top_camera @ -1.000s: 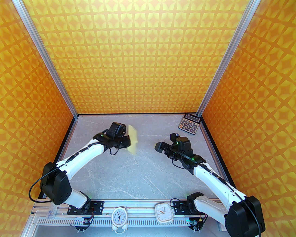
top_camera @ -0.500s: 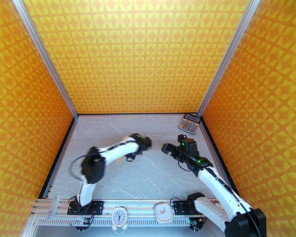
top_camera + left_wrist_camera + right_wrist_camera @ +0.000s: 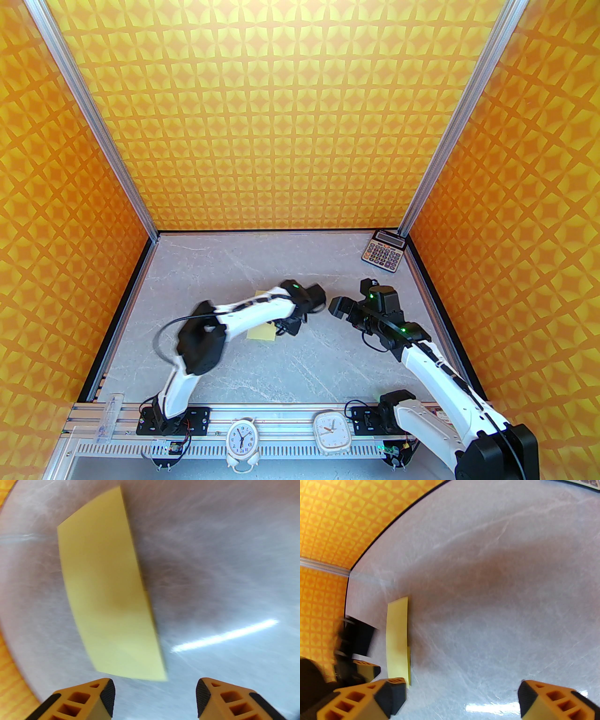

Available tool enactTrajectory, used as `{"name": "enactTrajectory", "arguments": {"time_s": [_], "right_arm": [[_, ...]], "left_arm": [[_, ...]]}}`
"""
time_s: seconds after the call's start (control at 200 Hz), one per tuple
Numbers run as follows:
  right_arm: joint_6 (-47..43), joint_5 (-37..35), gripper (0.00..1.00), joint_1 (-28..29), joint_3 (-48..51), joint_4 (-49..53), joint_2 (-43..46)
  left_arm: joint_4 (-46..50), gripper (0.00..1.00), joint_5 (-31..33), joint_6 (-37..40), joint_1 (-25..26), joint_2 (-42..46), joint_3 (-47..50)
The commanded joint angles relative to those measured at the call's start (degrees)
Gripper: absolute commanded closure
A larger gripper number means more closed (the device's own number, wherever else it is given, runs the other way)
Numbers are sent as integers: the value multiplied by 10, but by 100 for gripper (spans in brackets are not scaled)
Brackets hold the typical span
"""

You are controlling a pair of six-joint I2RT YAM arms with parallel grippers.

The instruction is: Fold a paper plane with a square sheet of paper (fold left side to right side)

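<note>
The sheet of paper (image 3: 107,592) is pale yellow and doubled over into a narrow rectangle. It lies loose on the grey table, just ahead of my left gripper (image 3: 154,691), whose fingers stand apart with nothing between them. In the top view a corner of the paper (image 3: 262,333) sticks out from under the left forearm, next to the left gripper (image 3: 287,328). My right gripper (image 3: 461,696) is open and empty, hovering right of the paper (image 3: 397,639). From above, the right gripper (image 3: 333,308) faces the left wrist at mid-table. A paper plane is out of view.
A grey calculator (image 3: 383,251) lies in the back right corner. Two small clocks (image 3: 242,438) (image 3: 332,430) stand on the front rail between the arm bases. Orange patterned walls close in the left, back and right sides of the table (image 3: 290,370).
My left arm swung from the back left to mid-table, brought the paper down and opened, letting it go. My right gripper shifted slightly and its jaws narrowed a little.
</note>
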State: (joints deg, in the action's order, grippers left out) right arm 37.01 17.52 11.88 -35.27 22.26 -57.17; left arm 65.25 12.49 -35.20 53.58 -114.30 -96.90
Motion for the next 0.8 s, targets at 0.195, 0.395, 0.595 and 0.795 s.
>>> {"name": "enactTrajectory", "arguments": {"time_s": [0.195, 0.395, 0.595, 0.795], "right_arm": [[24, 61, 78, 118, -41, -124, -165], [38, 61, 100, 223, -139, -171, -330], [34, 67, 100, 258, -221, -161, -449], [4, 64, 100, 258, -256, -138, -510]], "left_arm": [[-238, 40, -212, -62, -154, 205, 286], [-338, 40, -277, -107, -224, 243, 408], [-391, 39, -303, -150, -241, 245, 465], [-399, 38, -309, -167, -244, 235, 480]]}}
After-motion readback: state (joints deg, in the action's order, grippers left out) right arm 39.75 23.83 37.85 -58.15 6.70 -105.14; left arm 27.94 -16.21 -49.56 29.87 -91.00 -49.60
